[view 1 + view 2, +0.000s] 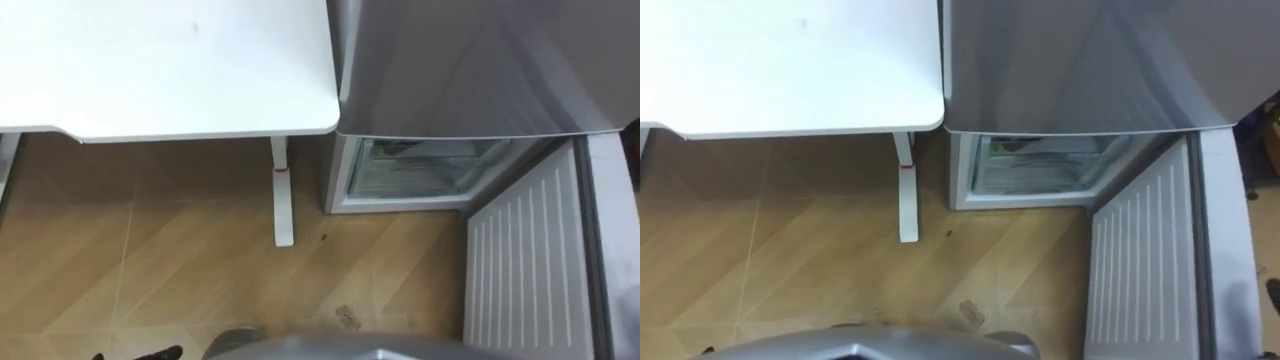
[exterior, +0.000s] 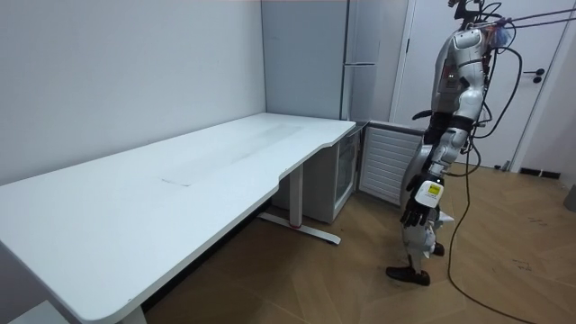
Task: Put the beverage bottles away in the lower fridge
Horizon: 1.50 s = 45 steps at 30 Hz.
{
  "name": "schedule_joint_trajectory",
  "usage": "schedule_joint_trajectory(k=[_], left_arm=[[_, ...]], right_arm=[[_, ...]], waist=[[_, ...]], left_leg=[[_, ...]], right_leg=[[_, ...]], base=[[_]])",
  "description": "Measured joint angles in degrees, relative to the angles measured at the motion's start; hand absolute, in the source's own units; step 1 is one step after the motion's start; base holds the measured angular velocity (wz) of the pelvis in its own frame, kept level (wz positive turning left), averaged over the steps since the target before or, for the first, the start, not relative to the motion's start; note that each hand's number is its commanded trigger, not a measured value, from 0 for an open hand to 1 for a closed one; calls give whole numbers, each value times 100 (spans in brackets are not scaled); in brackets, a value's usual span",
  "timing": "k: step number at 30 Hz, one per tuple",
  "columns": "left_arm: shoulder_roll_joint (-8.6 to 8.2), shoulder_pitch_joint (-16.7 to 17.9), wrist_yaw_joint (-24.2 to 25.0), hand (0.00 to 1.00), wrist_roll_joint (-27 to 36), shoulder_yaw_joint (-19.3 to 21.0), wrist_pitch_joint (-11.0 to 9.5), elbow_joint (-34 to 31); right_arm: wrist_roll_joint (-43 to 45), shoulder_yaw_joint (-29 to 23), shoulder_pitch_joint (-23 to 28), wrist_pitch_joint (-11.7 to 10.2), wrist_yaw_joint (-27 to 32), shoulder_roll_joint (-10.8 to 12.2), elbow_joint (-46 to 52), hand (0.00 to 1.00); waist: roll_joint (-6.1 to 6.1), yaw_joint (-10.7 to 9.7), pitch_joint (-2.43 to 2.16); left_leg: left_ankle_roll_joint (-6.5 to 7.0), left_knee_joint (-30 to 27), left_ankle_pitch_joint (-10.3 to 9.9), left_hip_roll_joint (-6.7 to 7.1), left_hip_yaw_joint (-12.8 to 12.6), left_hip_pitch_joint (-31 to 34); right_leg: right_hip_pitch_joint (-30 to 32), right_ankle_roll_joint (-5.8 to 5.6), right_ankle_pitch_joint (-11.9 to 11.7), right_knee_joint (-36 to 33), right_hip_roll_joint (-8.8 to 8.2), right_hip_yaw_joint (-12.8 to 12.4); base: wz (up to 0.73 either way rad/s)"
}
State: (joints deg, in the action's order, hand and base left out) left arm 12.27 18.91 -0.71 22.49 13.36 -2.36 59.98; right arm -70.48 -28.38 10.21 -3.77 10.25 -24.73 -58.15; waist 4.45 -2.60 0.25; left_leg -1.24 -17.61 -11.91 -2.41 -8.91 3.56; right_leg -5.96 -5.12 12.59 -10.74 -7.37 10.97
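Left eye view. A white desk (image 1: 170, 60) fills the upper left, and its surface is bare. One white desk leg (image 1: 282, 195) runs down to a wooden floor (image 1: 150, 250). Just beside the desk's right edge stands a grey fridge (image 1: 470, 60), seen from above. Its lower compartment (image 1: 420, 170) is open, and a clear drawer (image 1: 415, 180) shows inside. The lower door (image 1: 525, 260) is swung out toward the camera at the right and shows its white ribbed inner face. A small scuff (image 1: 347, 318) marks the floor near the bottom edge.

Right eye view. The same layout appears: desk at upper left, fridge at upper right, lower compartment open, door standing out at the right.

Room view. The robot stands upright on the wooden floor, facing the fridge and just outside the open lower door. The long desk runs from the fridge toward the camera along a pale wall (image 2: 117, 81). The left hand (image 2: 417, 214) hangs low at the robot's side, well apart from the fridge. It is open and not holding a drink. A white room door (image 2: 540, 90) stands behind the robot.
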Motion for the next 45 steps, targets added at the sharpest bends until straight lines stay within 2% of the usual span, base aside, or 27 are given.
schedule_joint_trajectory(k=[5,17,20,23,29,35,45], left_arm=[[-9,11,36,0,-90,-3,108,26],[-33,64,22,0,-61,-248,116,0],[-47,60,5,0,-68,-293,115,-5],[-93,47,-13,0,-73,-292,108,-19],[-167,82,-10,0,-93,-284,58,41],[-179,97,16,0,-196,-287,59,42],[-261,97,6,0,-461,-290,60,41]], right_arm=[[-66,120,-9,132,-508,7,49,0],[703,1159,-137,384,-1573,32,524,0],[710,1368,-132,387,-1812,148,523,0],[752,1376,-120,357,-1943,360,503,0],[1024,1596,-144,396,-2196,648,256,0],[1066,1598,-275,396,-2322,731,207,0],[1085,1675,-353,396,-2433,775,197,0]], waist=[[-18,97,0],[-6,174,0],[-9,235,-3],[-10,313,-3],[-96,476,13],[-199,467,21],[-202,485,19]], left_leg=[[-7,11,-4,-4,-3,-31],[-5,-24,-4,-6,0,7],[-8,4,-1,-8,-7,-23],[-8,11,-1,-8,-9,-29],[-7,3,-1,-8,2,-41],[-8,3,0,-9,81,-38],[-18,-2,20,-9,106,-48]], right_leg=[[-14,4,-2,-11,1,0],[10,8,-7,-20,0,22],[-2,13,-12,-11,1,26],[-5,10,-21,-6,1,35],[-42,10,-37,12,0,90],[-101,11,-37,11,4,188],[-115,14,-39,12,13,207]], base=[[-1],[0],[0],[0],[1],[7],[1]])
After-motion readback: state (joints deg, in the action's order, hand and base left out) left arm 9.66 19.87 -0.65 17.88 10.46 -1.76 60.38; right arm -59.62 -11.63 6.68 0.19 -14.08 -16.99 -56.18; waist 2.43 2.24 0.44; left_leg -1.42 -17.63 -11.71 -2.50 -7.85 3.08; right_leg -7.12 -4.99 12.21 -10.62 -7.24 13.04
